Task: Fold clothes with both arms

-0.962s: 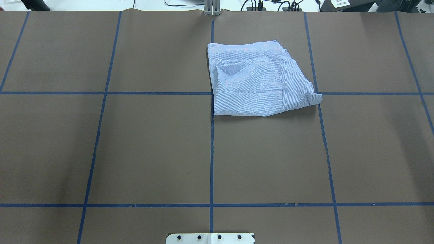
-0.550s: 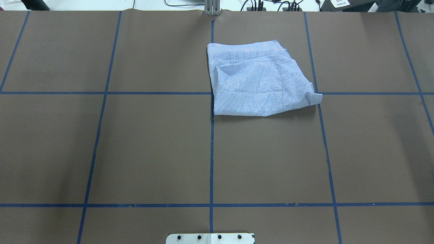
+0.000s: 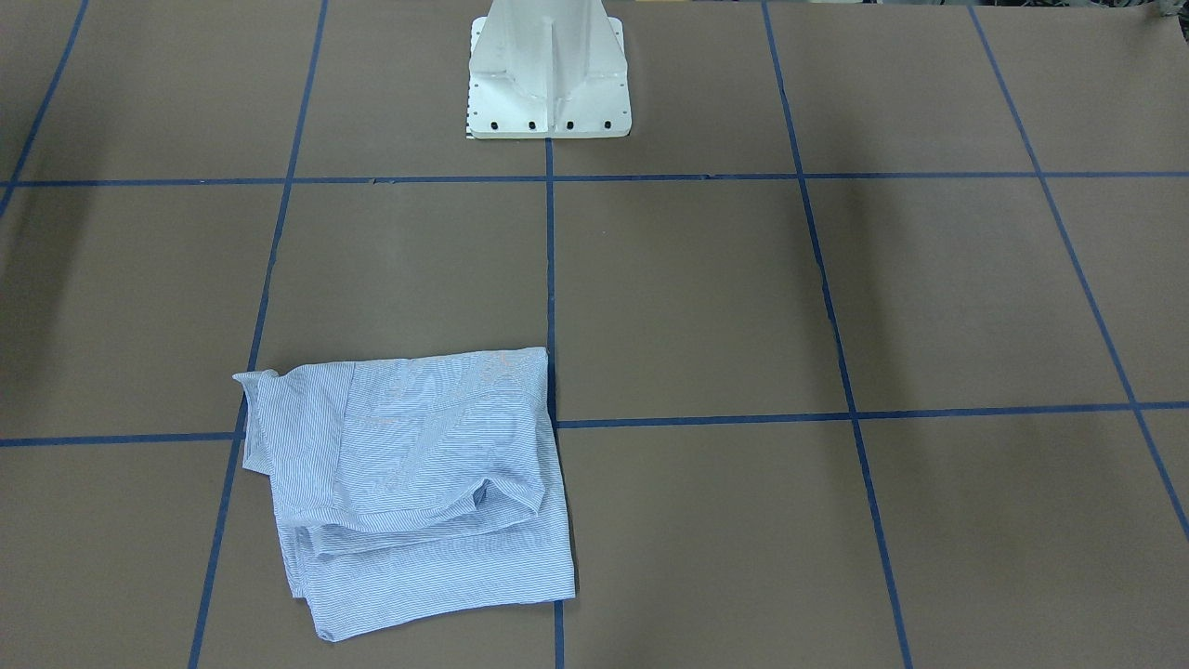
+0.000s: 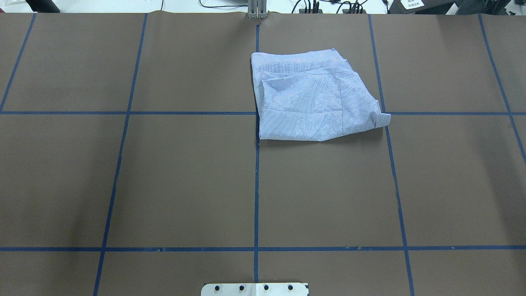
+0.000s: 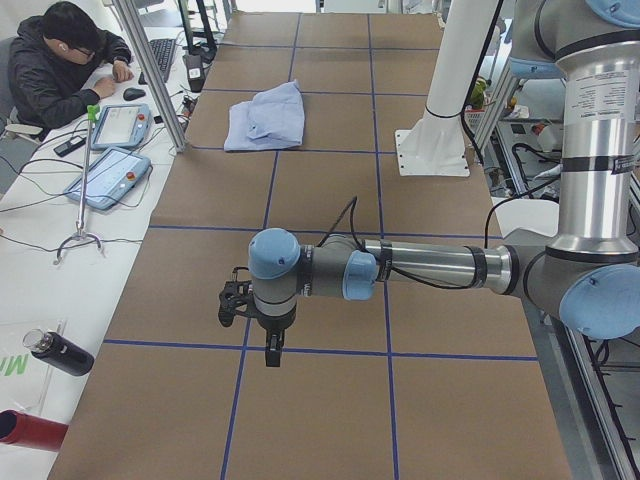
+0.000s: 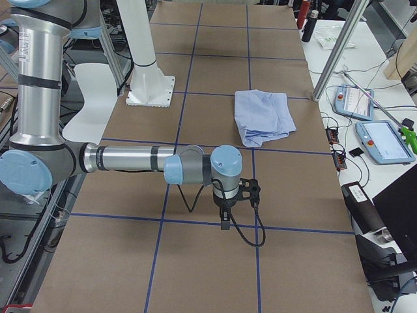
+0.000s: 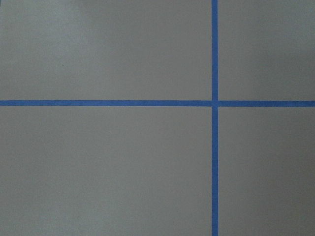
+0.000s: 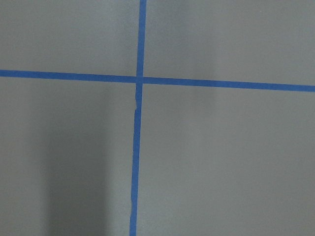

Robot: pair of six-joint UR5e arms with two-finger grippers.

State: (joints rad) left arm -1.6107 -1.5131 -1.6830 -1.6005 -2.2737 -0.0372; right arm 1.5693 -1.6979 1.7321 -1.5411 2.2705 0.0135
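Note:
The clothes are one light blue striped shirt point(image 4: 312, 98), lying folded into a rumpled rectangle on the far half of the brown table, just right of the centre tape line. It also shows in the front-facing view point(image 3: 418, 483) and both side views point(image 5: 265, 115) point(image 6: 264, 117). Neither arm reaches it. My left gripper point(image 5: 270, 350) hangs over the table's left end, pointing down, far from the shirt. My right gripper point(image 6: 225, 218) hangs likewise over the right end. Only side views show them, so I cannot tell whether they are open or shut. Both wrist views show only brown cover and blue tape.
The white pedestal base point(image 3: 548, 74) stands at the robot's edge. Blue tape lines point(image 4: 257, 185) grid the brown cover. A seated person point(image 5: 60, 60), pendants point(image 5: 110, 175) and a bottle point(image 5: 60, 352) are at the side bench beyond the far edge.

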